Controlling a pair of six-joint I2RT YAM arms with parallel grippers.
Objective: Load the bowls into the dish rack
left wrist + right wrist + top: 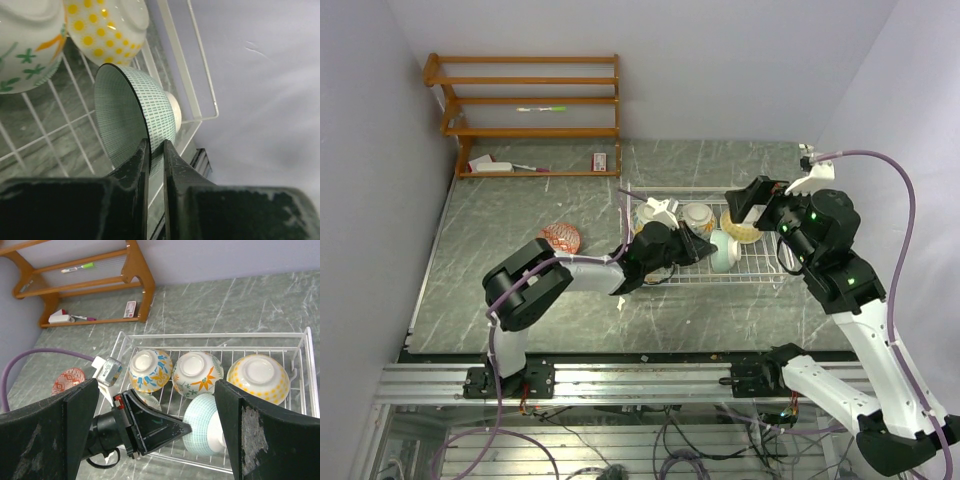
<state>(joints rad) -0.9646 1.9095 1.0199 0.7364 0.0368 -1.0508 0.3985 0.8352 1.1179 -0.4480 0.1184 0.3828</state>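
Grey-green marbled stone is seen across the desk point(470, 290), closed in by pale lilac walls. Nearest the arm bases, the left tool point(156, 150) is pressed together on the rim of the pale teal bowl point(135, 110), one finger inside and one outside. That bowl is held on edge over the near row of the dish rack point(210, 335), toward its 3 o'clock end. Whether its lower rim is already borne by the wires cannot be told. The right tool point(760, 208) is spread wide and hangs empty above the rack's 3 o'clock end. Farther back, three bowls are set upside down along the far row: a blue-and-orange bowl point(150, 370), a green-and-orange bowl point(197, 372) and a yellow-dotted bowl point(257, 372). A reddish-brown bowl point(560, 237) is left on the desk at 9 o'clock of the rack, and a wooden shelf point(530, 110) stands against the wall at 11 o'clock. If the teal bowl were let go while unsupported, it could tip or roll and be knocked against the yellow-dotted bowl just beyond it. Its thin glazed rim could also slide out of the pinch. The left arm could be clipped by the right one hanging close above the rack when it is drawn back.
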